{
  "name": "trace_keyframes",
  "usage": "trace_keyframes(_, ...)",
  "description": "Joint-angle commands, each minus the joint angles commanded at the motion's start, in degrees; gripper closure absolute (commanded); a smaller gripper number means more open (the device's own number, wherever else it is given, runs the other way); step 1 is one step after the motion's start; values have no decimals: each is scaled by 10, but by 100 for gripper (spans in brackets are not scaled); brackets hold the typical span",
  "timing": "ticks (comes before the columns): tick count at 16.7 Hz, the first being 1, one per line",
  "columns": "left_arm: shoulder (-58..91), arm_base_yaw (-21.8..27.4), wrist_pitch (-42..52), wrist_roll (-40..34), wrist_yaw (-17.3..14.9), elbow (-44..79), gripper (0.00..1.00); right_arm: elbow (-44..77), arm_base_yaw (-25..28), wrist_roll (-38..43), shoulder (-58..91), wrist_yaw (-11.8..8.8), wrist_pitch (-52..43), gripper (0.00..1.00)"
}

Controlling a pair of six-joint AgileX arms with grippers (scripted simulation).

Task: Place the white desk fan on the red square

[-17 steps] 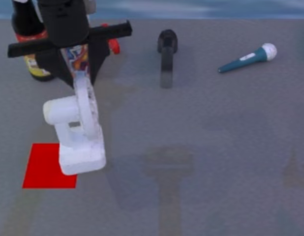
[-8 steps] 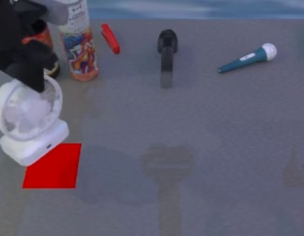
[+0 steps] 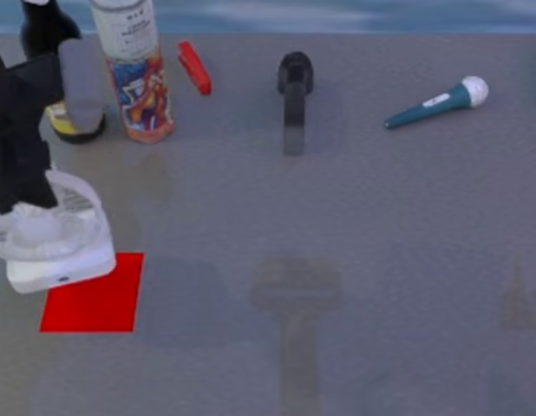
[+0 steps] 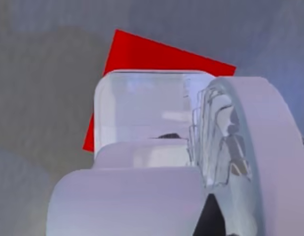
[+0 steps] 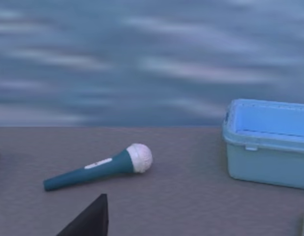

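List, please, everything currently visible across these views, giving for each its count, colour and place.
white desk fan: 1, white, table's left edge, overlapping the red square's corner
red square: 1, red, front left
spray can: 1, colourful label, back left
dark bottle: 1, back left corner
red clip: 1, beside the can
black handled tool: 1, back centre
microphone: 1, teal, white head, back right
bin: 1, light blue, right wrist view only
left gripper: black, above the fan

White desk fan [image 3: 55, 247], plain red square [image 3: 99, 299]
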State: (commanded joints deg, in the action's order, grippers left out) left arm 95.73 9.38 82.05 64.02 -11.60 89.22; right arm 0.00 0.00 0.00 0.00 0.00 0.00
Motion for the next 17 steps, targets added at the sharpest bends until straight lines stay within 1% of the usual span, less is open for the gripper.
trace_keyframes(4,-21,8,-32,99,3,-57,100,0,0,0,0,0,0,0)
trace_keyframes(7,-29,13,-46,136,4,-80,100,0,0,0,0,0,0,0)
trace_keyframes(14,-28,11,-49,142,5,-85,100,0,0,0,0,0,0,0)
trace_keyframes(17,-24,12,-89,140,5,-120,100,0,0,0,0,0,0,0)
